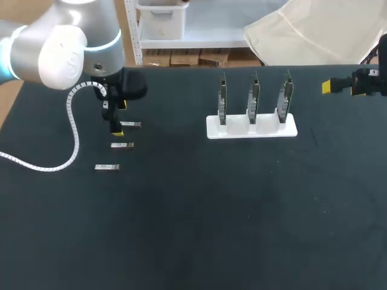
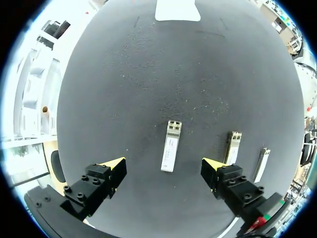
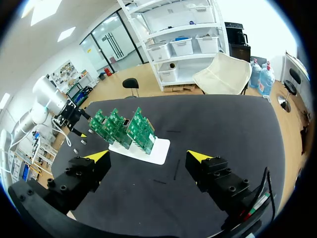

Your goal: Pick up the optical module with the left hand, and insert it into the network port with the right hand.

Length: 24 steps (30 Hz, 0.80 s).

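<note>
Three small silver optical modules lie in a row on the black table: one (image 1: 130, 124) farthest back, one (image 1: 122, 145) in the middle, one (image 1: 106, 167) nearest. My left gripper (image 1: 120, 119) hovers over the farthest one. In the left wrist view that module (image 2: 170, 146) lies on the table between the open fingers of my left gripper (image 2: 163, 167), untouched, and the other two (image 2: 233, 148) (image 2: 261, 164) lie off to one side. My right gripper (image 3: 148, 157) is open and empty at the table's right edge (image 1: 331, 86), well away from the green port boards (image 3: 124, 128).
A white stand (image 1: 251, 128) holds three upright green boards (image 1: 254, 96) at the table's middle back. The left arm's white coiled cable (image 1: 66, 151) trails over the table at the left. The white stand (image 2: 177, 10) also shows far ahead of the left gripper.
</note>
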{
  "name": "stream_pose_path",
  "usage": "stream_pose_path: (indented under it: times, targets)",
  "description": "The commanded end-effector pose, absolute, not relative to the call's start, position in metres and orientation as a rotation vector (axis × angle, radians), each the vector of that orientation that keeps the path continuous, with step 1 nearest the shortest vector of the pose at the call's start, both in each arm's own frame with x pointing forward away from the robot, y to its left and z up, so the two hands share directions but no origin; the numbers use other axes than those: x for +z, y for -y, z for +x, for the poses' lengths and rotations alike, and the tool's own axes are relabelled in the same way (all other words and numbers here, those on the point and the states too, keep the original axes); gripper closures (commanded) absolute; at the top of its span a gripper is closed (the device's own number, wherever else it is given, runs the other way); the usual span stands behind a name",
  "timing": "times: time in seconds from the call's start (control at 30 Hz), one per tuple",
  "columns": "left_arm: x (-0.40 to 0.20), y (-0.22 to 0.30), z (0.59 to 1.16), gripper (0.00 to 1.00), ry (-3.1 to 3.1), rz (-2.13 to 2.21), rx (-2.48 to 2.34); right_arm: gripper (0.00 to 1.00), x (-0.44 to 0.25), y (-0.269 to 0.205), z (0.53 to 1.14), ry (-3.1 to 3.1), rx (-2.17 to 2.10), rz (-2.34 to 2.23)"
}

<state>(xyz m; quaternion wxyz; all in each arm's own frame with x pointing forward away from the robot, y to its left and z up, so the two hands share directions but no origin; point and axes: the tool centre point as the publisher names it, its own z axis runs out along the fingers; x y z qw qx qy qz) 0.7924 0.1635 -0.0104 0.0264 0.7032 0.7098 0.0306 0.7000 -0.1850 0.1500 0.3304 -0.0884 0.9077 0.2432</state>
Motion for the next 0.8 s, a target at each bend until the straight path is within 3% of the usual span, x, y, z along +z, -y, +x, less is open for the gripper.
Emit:
stream_pose_path:
  times: [0.03,0.8]
  targets:
    - [-0.011,-0.157,0.794,0.0,-2.19,2.195,0.087,0.0,0.15,0.185,0.7,-2.374,0.636,-0.231]
    - [-0.017,-0.164,0.789,0.0,-2.225,2.186,0.067,0.0,0.15,0.185,0.7,-2.374,0.636,-0.231]
